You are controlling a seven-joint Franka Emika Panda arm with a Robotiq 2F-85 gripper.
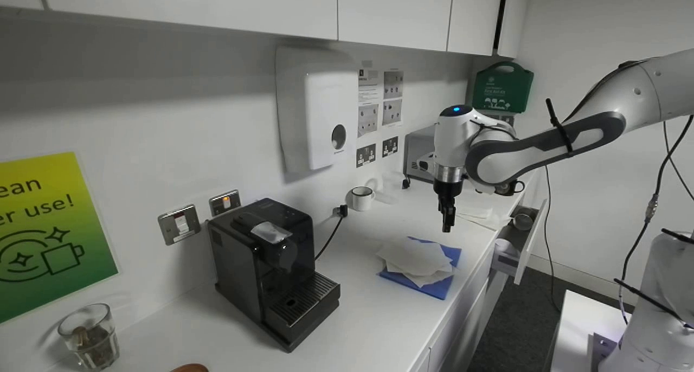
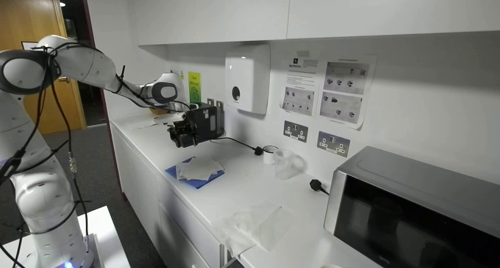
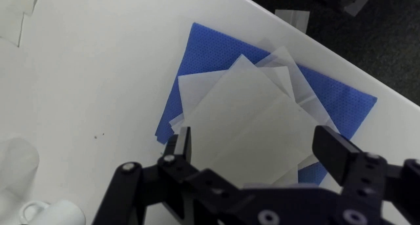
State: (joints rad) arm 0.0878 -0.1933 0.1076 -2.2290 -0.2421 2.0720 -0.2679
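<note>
My gripper (image 3: 252, 136) is open with nothing between its fingers. It hangs above several loose white paper sheets (image 3: 242, 120) piled on a folded blue cloth (image 3: 210, 46). In both exterior views the gripper (image 1: 446, 225) (image 2: 183, 139) is in the air, apart from the sheets (image 1: 415, 258) (image 2: 197, 168) and the cloth (image 1: 438, 289) (image 2: 196, 183). The cloth lies near the counter's front edge. In the wrist view the fingers and gripper body hide the lower part of the pile.
A white mug (image 2: 269, 155) and a clear plastic cup (image 2: 284, 164) stand by the wall. A black coffee machine (image 1: 233, 252), a microwave (image 2: 422, 174) and more thin sheets (image 2: 258, 225) are on the counter. A drawer (image 1: 528, 247) is open. Cupboards (image 1: 217, 6) hang above.
</note>
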